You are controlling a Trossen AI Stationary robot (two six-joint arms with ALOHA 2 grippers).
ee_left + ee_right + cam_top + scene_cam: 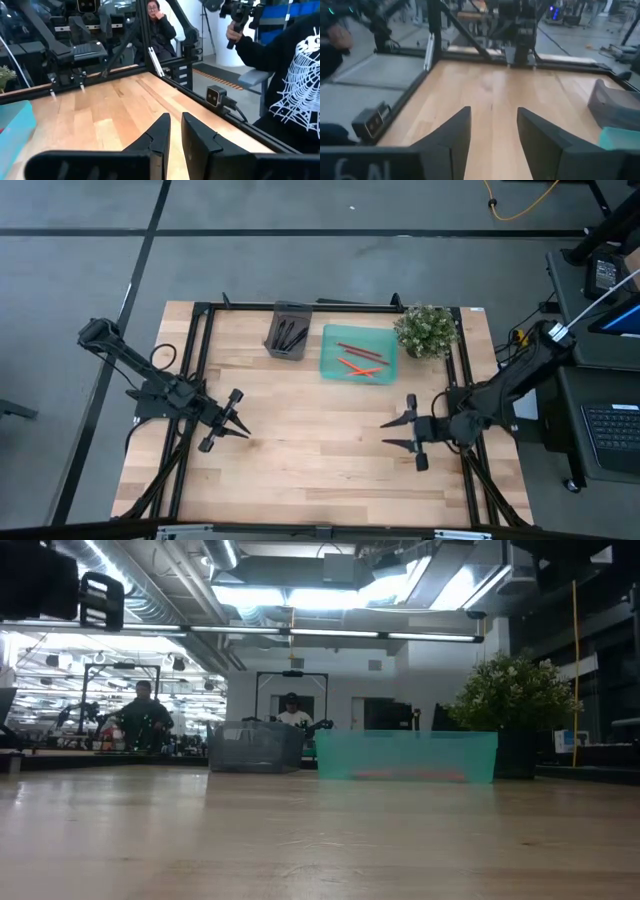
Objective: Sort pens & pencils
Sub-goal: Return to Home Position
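In the high view, several black pens (pixel 290 335) lie inside a grey tray (pixel 288 330) at the table's far side. Red and orange pencils (pixel 358 360) lie in the teal tray (pixel 330 365) just to its right. My left gripper (pixel 244 434) (pixel 175 120) hovers over bare wood on the table's left half, with its fingers drawn together to a narrow slit. My right gripper (pixel 384 434) (pixel 493 112) hovers over the right half, open and pointing toward the left one. Neither holds anything. The low view shows the grey tray (pixel 255 748) and teal tray (pixel 405 755) side by side.
A potted plant (pixel 427 330) (pixel 515 700) stands at the far right corner beside the teal tray. A black metal frame (pixel 205 340) runs along the table's sides and far edge. A person in a black printed sweater (pixel 295 75) stands close by the table, and others sit farther off.
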